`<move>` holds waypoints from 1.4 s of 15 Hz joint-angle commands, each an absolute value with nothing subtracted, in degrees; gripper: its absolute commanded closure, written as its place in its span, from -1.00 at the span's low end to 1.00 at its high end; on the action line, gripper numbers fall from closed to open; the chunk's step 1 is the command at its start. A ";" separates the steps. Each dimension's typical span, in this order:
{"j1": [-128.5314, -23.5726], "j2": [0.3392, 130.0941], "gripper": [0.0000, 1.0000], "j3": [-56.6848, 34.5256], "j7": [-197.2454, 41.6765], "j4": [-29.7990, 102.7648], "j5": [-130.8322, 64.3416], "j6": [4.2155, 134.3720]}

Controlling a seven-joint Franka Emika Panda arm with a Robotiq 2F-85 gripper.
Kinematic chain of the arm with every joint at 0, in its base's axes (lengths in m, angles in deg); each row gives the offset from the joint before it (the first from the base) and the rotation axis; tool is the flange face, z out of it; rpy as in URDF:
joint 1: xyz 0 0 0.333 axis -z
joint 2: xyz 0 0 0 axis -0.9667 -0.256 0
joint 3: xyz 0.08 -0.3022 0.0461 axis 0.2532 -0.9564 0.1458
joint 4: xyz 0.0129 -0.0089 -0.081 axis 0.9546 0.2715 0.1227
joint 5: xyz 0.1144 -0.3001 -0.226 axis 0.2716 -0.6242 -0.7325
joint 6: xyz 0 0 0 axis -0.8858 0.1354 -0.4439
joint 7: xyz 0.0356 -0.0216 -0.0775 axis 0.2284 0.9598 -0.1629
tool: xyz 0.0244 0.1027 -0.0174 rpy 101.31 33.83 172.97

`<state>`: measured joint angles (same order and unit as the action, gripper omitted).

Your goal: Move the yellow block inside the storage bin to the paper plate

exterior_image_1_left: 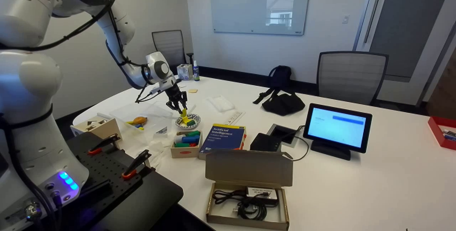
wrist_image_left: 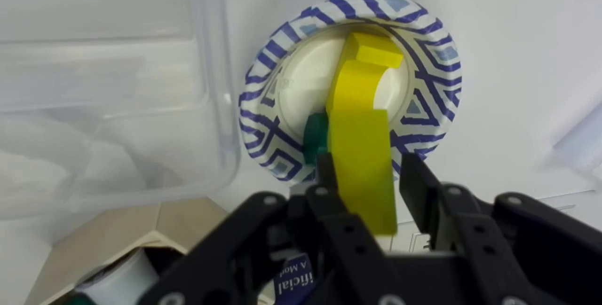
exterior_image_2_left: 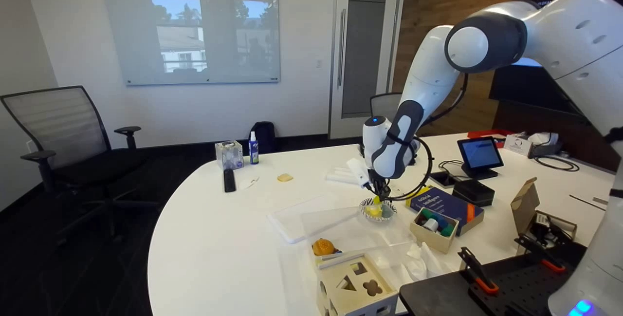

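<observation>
Yellow block (wrist_image_left: 361, 147) was over the paper plate (wrist_image_left: 432, 84), seating unclear. Gripper (wrist_image_left: 368, 162) looked slack around it, one side gapped. Probably only settling and retreat remained.

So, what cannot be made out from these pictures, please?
Wrist view: whether the fingers grip the yellow block; blur leaves the contact unclear.
Wrist view: the full shape of the green block, partly hidden behind the yellow block.
Wrist view: most of the book, behind the fingers and past the bottom edge.
In an exterior view: the words on the screen, too small to read.
</observation>
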<state>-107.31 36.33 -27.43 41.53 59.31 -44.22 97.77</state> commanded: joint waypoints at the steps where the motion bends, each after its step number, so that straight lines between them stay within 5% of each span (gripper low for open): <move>1: -104.55 35.25 -0.45 -24.34 39.76 56.69 -41.58 97.95; 5: -101.06 39.02 -0.99 -19.65 35.33 58.24 -39.14 97.36; 10: -100.17 52.63 -1.00 -16.13 29.86 67.57 -37.42 95.86; 16: -88.95 70.38 -1.00 -0.42 11.71 78.42 -24.94 92.10; 21: -87.45 78.42 -1.00 1.20 6.43 80.62 -17.81 83.15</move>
<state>-88.55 73.16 0.57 8.50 77.96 -20.02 87.16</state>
